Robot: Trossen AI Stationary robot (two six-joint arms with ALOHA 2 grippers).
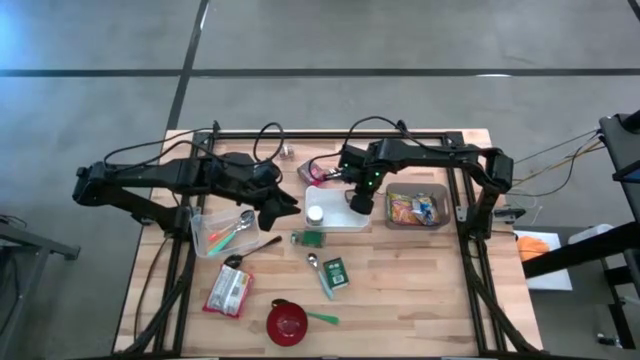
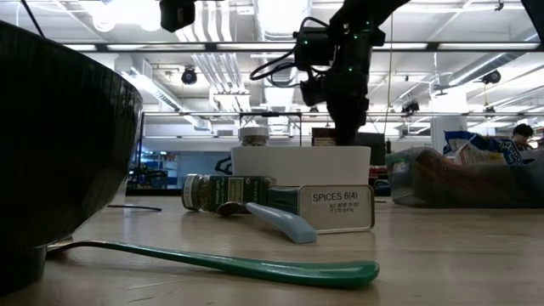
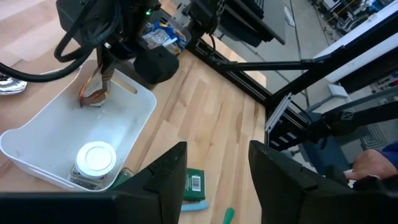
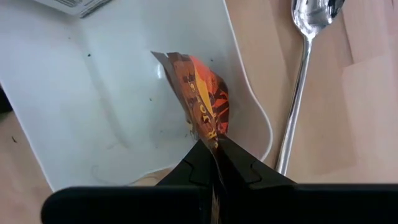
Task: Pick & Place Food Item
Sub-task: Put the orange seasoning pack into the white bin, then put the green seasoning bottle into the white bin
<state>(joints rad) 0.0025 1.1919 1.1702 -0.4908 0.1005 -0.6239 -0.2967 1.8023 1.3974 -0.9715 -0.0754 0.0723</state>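
Placing step. My right gripper (image 4: 213,149), jaws pinched shut on the snack packet (image 4: 202,99), hangs it over the white bin (image 4: 93,81). I lower until the packet rests inside, then release. Left gripper (image 3: 217,168) waits half-open, holding nothing.

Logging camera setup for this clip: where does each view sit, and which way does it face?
High: overhead, straight down; right arm over the white bin.
Low: table height, level across; right arm descending.
Left wrist: past open left gripper; shares bin and snack packet with right wrist.
Right wrist: right gripper shut on the packet above the bin.
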